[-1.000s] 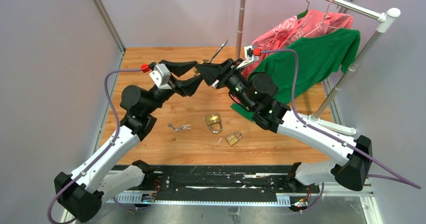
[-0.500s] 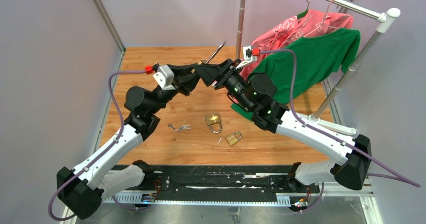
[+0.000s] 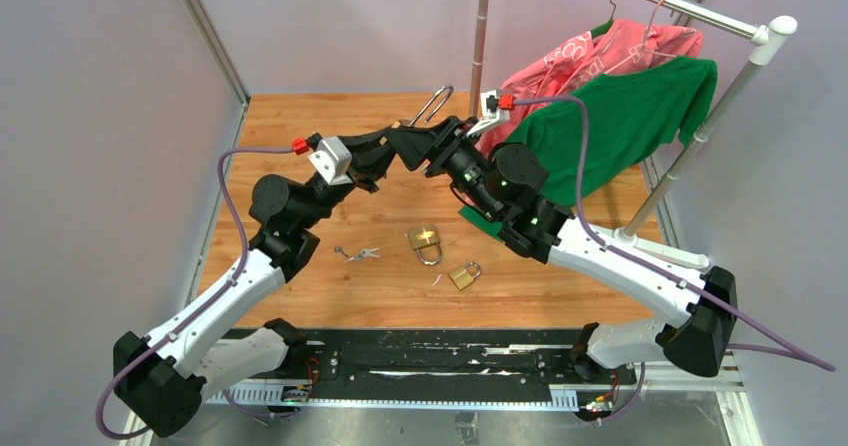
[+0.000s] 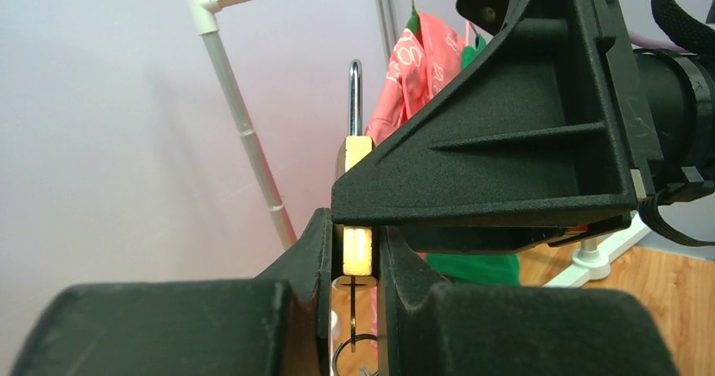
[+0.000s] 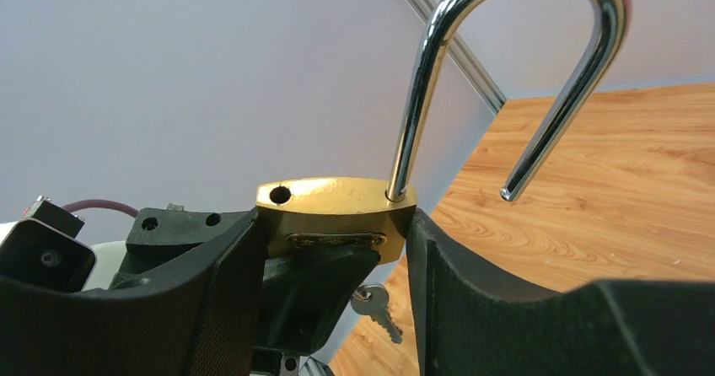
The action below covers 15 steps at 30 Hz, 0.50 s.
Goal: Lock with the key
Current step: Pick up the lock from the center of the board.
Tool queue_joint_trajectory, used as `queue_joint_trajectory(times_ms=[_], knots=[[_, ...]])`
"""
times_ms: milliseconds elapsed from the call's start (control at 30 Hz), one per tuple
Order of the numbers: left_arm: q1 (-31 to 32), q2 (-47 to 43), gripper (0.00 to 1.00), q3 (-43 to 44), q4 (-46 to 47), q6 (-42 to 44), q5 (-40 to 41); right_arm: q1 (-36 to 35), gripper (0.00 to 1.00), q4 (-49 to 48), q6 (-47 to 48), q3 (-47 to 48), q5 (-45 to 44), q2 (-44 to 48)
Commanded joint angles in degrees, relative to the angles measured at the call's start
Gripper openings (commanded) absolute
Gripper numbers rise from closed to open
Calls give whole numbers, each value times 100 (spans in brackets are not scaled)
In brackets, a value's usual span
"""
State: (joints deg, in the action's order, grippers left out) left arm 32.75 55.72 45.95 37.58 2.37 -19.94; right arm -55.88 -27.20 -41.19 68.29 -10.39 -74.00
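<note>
Right end effector [image 5: 335, 249] clamps the padlock [image 5: 335, 216] by the narrow sides of its brass body. Shackle [image 5: 411, 131] is open and pointing up, long axis near vertical. The key [image 5: 377, 306] sits straight under the padlock, so left end effector [image 4: 356, 249] is nearer, pinching the padlock's bottom edge face-on. Count: three padlocks, this one aloft and two [image 3: 425, 242] [image 3: 464, 275] on the surface [image 3: 300, 136] below it. One key here, one key bunch [image 3: 357, 254] below.

Green shirt [image 3: 630, 126], pink shirt [image 3: 592, 54], metal clothes rack [image 3: 673, 176]
</note>
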Motion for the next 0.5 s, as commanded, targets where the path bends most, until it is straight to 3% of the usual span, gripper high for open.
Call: queue_joint_trajectory(times_ms=[0,133,333,467], knots=[[43,-169,0,-60,154,133,240,-60,51,355,317,392,41,217],[18,-317,0,-8,-91,446,356,62,68,1863,737,485,-43,683],[-38,-560,0,-86,-775,1460,152,1184,69,4469,412,507,651,1711],[-59,-659,0,-64,-1622,2308,-471,1505,67,5251,335,592,543,2230]])
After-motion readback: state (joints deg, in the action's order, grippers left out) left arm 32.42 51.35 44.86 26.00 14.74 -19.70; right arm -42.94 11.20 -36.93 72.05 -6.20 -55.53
